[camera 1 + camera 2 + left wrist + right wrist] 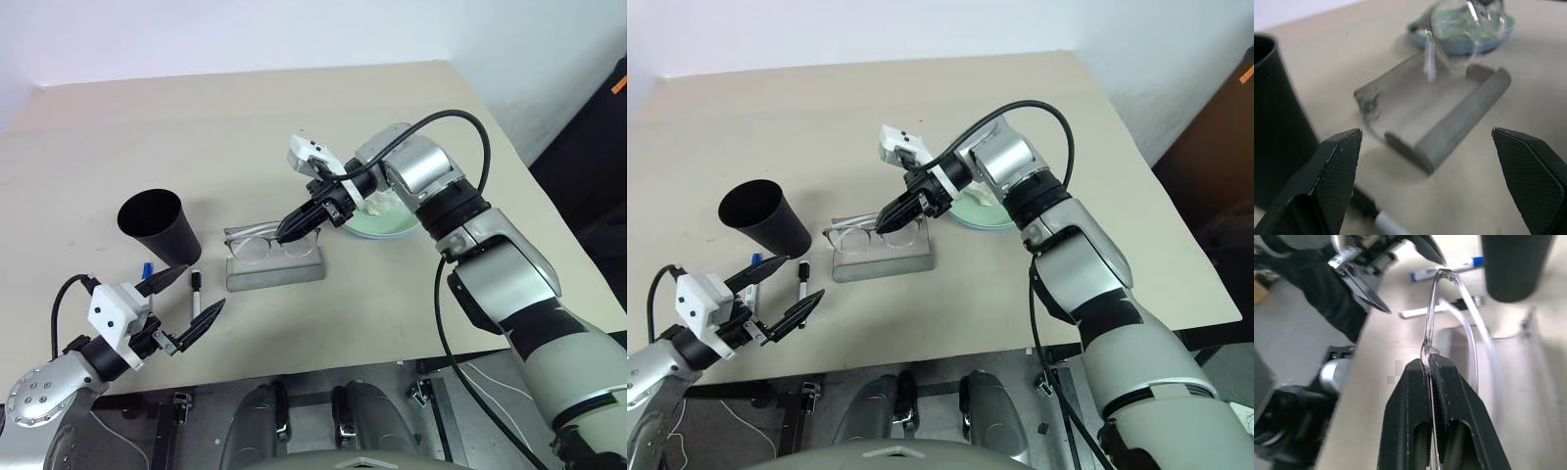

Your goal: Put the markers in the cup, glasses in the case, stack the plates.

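My right gripper (291, 232) is shut on the bridge end of the glasses (257, 241), whose clear lenses hang just over the open grey case (276, 269). The right wrist view shows the thin pale frame (1469, 333) pinched between the shut fingers (1415, 396). The black cup (157, 228) stands upright left of the case. In front of the cup lie two markers, one blue-capped (147, 268) and one black-capped (195, 290). My left gripper (199, 289) hovers open at the table's near edge, over the markers. Behind my right wrist sit the plates (384, 226), mint green over light blue.
The beige table (196, 137) stretches bare behind the cup and case. Its near edge (323, 360) runs well in front of the case. A dark cable (460, 117) loops over my right forearm.
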{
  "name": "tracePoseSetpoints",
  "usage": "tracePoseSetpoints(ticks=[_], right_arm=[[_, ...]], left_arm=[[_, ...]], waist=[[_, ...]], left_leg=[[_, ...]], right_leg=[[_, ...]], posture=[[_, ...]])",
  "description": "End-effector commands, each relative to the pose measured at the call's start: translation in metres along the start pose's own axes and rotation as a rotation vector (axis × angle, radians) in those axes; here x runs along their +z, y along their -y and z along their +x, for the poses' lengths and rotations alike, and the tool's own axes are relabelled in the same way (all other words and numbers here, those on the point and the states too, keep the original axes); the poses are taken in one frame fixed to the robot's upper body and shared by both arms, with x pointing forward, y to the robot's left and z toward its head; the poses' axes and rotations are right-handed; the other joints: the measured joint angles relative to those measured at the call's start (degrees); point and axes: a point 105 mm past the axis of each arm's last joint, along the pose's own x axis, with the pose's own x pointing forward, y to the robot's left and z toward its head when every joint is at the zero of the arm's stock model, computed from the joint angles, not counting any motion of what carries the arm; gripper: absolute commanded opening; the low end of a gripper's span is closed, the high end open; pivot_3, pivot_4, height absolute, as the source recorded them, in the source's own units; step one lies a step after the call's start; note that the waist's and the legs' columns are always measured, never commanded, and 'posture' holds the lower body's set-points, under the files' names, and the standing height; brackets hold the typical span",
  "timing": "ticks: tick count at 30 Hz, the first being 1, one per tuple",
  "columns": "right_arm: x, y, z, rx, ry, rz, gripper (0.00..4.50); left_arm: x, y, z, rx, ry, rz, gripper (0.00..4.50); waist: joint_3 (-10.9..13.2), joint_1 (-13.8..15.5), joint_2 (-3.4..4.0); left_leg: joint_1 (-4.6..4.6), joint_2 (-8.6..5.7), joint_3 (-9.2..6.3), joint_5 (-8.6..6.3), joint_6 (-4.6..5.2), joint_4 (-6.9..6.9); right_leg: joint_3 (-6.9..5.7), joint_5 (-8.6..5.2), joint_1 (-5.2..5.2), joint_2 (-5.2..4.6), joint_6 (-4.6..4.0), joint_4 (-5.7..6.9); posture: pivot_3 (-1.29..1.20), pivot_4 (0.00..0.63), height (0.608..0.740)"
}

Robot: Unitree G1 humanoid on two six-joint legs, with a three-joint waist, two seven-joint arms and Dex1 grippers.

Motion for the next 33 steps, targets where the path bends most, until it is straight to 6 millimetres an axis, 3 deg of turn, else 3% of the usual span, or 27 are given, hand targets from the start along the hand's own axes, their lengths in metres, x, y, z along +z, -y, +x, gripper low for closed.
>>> tracePoseSetpoints(ticks=[1,8,12,16,29,33], right_arm=[[0.008,0.008,-0.002,-0.028,-0.006,-0.042,0.03],[-0.006,0.015,0.016,-0.024,-0.045,-0.004,0.03],[-0.016,0.017,0.029,-0.023,-0.071,0.015,0.03],[-0.037,0.021,0.041,-0.053,-0.134,0.015,0.03],[-0.056,0.016,0.048,-0.008,-0.187,0.087,0.03],[-0.05,0.014,0.044,0.01,-0.138,0.129,0.03]], left_arm=[[0.012,-0.001,-0.009,0.032,0.034,0.04,4.46],[0.012,-0.001,-0.025,0.083,0.004,0.046,4.46],[0.014,0.001,-0.026,0.088,0.003,0.048,4.46],[0.017,0.003,-0.023,0.091,0.008,0.051,4.46],[0.016,0.004,-0.019,0.074,0.009,0.048,4.46],[0.014,0.004,-0.015,0.062,0.013,0.046,4.46]], waist=[[0.0,-0.01,0.0],[0.01,-0.04,0.02],[0.02,-0.06,0.03],[0.01,-0.03,0.02],[-0.01,-0.06,0.01],[-0.02,-0.04,0.01]], left_leg=[[0.0,0.0,0.0,0.0,0.0,0.0],[-0.02,0.0,0.0,-0.01,-0.02,-0.03],[-0.03,0.0,0.0,-0.02,-0.03,-0.05],[-0.05,0.0,0.0,-0.02,-0.03,-0.05],[0.02,0.0,0.01,-0.02,-0.03,-0.04],[0.06,0.0,0.01,-0.02,-0.03,-0.04]], right_leg=[[0.0,0.0,0.0,0.0,0.0,0.0],[0.0,-0.06,-0.05,-0.03,-0.11,0.0],[0.0,-0.08,-0.08,-0.02,-0.15,0.01],[0.01,-0.08,-0.08,-0.03,-0.15,0.01],[0.01,-0.09,-0.06,-0.03,-0.16,0.02],[0.01,-0.09,-0.04,-0.03,-0.17,0.02]], posture=[[0.0,0.15,0.715],[0.0,0.15,0.715],[0.0,0.15,0.715],[0.0,0.15,0.715],[0.0,0.15,0.715],[0.0,0.15,0.715]])
